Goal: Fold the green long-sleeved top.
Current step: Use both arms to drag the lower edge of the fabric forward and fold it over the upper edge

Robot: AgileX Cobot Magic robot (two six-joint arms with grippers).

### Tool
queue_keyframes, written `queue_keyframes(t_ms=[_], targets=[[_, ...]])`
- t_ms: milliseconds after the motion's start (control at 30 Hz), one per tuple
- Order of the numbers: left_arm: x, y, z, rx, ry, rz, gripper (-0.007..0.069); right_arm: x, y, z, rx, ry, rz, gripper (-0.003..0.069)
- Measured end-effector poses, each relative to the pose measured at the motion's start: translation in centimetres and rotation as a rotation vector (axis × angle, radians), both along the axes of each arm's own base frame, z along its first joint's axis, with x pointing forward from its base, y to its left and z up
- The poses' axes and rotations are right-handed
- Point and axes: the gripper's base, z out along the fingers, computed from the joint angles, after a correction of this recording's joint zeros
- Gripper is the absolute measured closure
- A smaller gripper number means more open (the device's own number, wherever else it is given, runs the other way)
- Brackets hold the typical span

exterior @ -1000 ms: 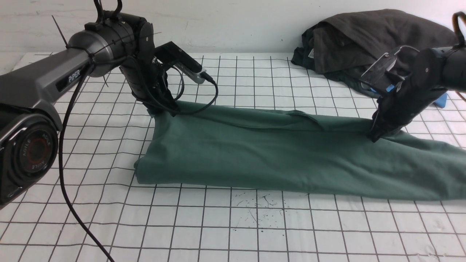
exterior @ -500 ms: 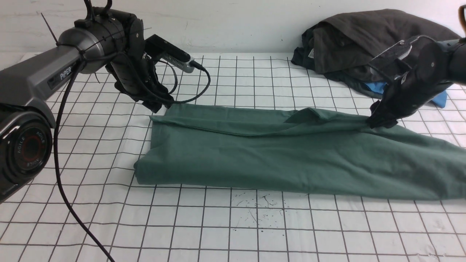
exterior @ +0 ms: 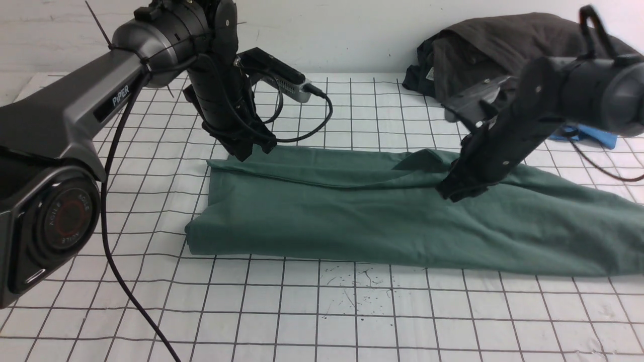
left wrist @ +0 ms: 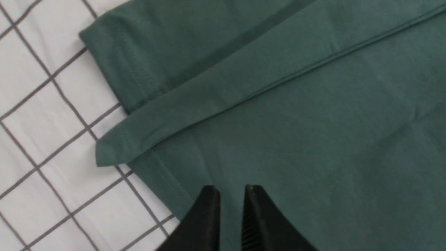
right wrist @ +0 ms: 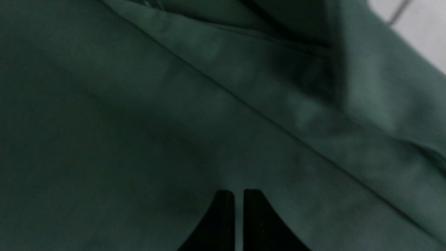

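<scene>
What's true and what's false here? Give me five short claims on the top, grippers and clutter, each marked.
1. The top lies on the table as a long folded band. True.
2. The left gripper is at the top's near edge. False: it is at the far edge, by the left corner.
3. The right gripper is moving just above the top, and both grippers' jaws stand almost together with no cloth seen between them. True.
4. A grey pile sits at the table's far right. True.
5. The blue garment lies on the top. False: it lies by the grey pile, behind the right arm.
</scene>
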Motion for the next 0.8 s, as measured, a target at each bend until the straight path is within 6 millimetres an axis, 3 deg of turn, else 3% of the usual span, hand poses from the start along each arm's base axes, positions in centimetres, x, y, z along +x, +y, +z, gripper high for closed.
queue_keyframes(t_ms=[100, 467, 633, 800], targets=[[0.0, -0.2, 0.0, 0.002, -0.001, -0.017, 0.0623, 0.5, 1.0, -1.6, 0.007, -0.032, 0.006, 0.0662], [0.0, -0.1, 0.0, 0.004, -0.001, -0.024, 0.0632, 3.3, 1.2, -1.8, 0.155, -0.282, -0.214, 0.0673], [0.0, -0.1, 0.0, 0.005, -0.001, -0.025, 0.0632, 4.6, -0.4, -2.3, 0.213, -0.358, -0.325, 0.0673], [0.0, -0.1, -0.2, 0.006, 0.003, -0.025, 0.0632, 5.3, -3.8, -3.4, 0.251, -0.313, -0.489, 0.0673]])
